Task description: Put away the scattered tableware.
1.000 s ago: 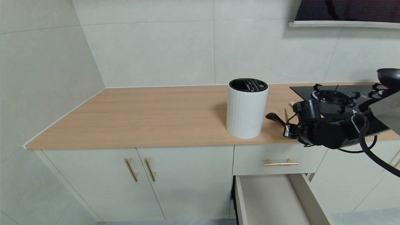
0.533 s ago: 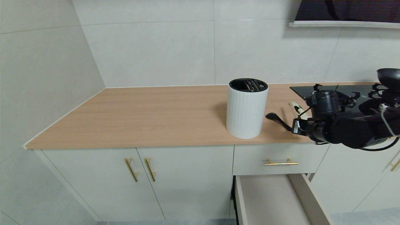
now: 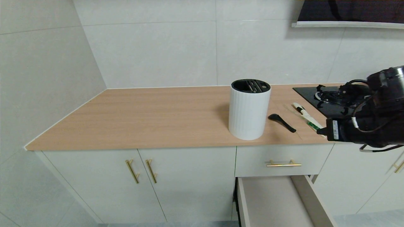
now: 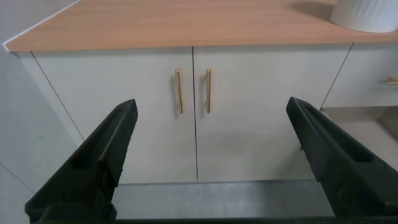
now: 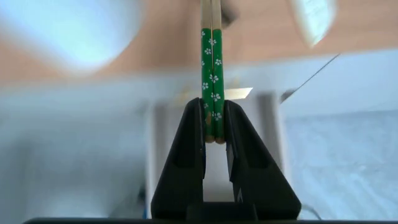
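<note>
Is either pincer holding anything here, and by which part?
The right pincer is shut on a pair of chopsticks, gripping their green flower-patterned end. The left pincer is open and holds nothing.

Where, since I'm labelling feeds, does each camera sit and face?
Head view: on the head, facing down at the counter and white holder; right arm at right.
Left wrist view: low, facing the cabinet doors, framed by the open left gripper.
Right wrist view: looking along the right gripper shut on the chopsticks.
Shared: head and left wrist views both show the white holder.
</note>
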`<state>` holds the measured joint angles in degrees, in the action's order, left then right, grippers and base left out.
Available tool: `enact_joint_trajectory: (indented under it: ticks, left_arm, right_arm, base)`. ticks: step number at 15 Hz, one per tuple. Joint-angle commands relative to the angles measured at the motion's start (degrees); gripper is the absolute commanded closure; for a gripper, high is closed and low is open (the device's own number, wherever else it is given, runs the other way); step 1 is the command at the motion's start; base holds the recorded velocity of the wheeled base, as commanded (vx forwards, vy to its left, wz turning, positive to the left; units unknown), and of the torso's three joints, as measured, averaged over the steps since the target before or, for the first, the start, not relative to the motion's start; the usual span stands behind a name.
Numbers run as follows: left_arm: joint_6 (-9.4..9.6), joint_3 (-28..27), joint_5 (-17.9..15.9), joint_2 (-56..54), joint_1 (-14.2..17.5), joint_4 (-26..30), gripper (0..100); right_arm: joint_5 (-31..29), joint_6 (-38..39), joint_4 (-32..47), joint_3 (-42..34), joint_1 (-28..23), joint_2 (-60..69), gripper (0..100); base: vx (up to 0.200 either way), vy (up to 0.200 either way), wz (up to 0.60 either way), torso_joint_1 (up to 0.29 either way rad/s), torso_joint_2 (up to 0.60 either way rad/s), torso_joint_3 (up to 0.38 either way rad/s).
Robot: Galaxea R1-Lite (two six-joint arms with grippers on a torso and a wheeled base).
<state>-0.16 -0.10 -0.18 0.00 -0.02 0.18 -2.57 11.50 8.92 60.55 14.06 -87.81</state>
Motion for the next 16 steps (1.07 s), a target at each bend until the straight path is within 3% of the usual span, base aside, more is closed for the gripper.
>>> enact_joint_trajectory:
  ticks: [1, 4, 7, 16]
  left_arm:
    - [-0.02, -0.1, 0.0, 0.0, 0.0, 0.0, 0]
    - [-0.02, 0.0, 0.0, 0.0, -0.1, 0.0, 0]
    - [-0.02, 0.0, 0.0, 0.1, 0.0, 0.0, 0]
    - [-0.02, -0.1, 0.0, 0.0, 0.0, 0.0, 0]
  right_arm:
    - [4.9, -1.7, 5.6, -0.1, 0.2, 9.1, 100]
    - [5.6, -7.2, 11.5, -0.5, 0.2, 9.6, 100]
    - [5.7, -7.5, 14.3, -0.6, 2.0, 9.5, 100]
    - [5.2, -9.2, 14.8, -3.2, 5.8, 9.4, 100]
  base:
    - [0.000, 0.000, 0.00, 0.000, 0.00, 0.000]
    - [0.000, 0.000, 0.00, 0.000, 0.00, 0.000]
    - [0.000, 0.000, 0.00, 0.000, 0.00, 0.000]
    - [0.000, 0.000, 0.00, -0.007, 0.02, 0.011]
